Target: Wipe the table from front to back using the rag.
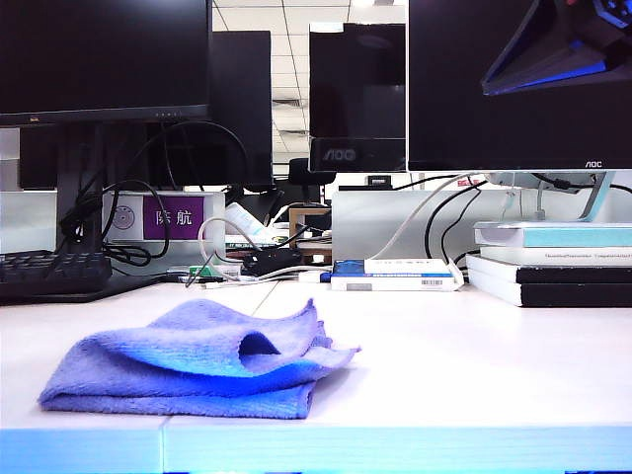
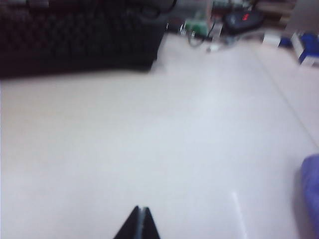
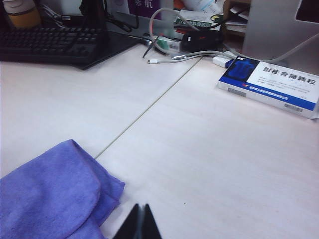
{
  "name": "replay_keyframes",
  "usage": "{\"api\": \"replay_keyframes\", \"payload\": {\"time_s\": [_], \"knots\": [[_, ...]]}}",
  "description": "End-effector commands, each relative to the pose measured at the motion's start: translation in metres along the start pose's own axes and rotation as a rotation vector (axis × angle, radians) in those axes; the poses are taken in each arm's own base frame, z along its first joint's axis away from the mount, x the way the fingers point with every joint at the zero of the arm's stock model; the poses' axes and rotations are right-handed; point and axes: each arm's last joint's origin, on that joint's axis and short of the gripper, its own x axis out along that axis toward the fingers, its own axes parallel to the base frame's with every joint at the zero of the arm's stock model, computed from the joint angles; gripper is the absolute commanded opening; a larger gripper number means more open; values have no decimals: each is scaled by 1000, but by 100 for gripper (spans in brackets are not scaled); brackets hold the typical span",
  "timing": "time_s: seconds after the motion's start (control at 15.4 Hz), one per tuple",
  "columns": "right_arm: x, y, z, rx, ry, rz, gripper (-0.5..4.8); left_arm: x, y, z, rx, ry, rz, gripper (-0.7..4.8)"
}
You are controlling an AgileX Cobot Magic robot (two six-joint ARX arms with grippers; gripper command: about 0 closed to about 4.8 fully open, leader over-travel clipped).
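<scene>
Only the tips of both arms show in the wrist views: the left tool (image 2: pixel 139 223) and the right tool (image 3: pixel 138 223) each appear as a matte black, pointed wedge of two flat fingers pressed together along a thin centre seam.

An office, going by the desk: a pale wood-grain table (image 1: pixel 474 355) backed by 4 dark monitors (image 1: pixel 104 59) (two badged AOC), a black keyboard (image 1: pixel 49 274) with tangled cables (image 1: pixel 128 232) behind it, and a stack of books (image 1: pixel 553 262) under the right screen. Ceiling tiles and further workstations show between the screens, and a purple nameplate (image 1: pixel 174 216) sits on a partition
</scene>
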Motion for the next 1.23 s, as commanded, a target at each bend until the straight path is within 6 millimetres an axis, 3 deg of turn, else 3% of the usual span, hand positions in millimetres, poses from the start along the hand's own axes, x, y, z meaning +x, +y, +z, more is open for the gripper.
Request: {"api": "replay_keyframes", "payload": {"time_s": [0.06,0.32,0.58,1.04,1.23], "knots": [[0,0,2,3,-14,3,-1,2,0,-4,48,1,-9,-5],[0,0,2,3,-14,3,-1,3,-2,-4,100,-23,-137,-5],[0,0,2,3,-13,2,-1,3,0,-4,77,-21,-52,-4],[0,0,1,3,-12,2,-1,3,0,-4,77,-20,-50,-4],[-10,-3,-10,4,-44,-11,-1,3,0,-4,77,-20,-49,-4]]}}
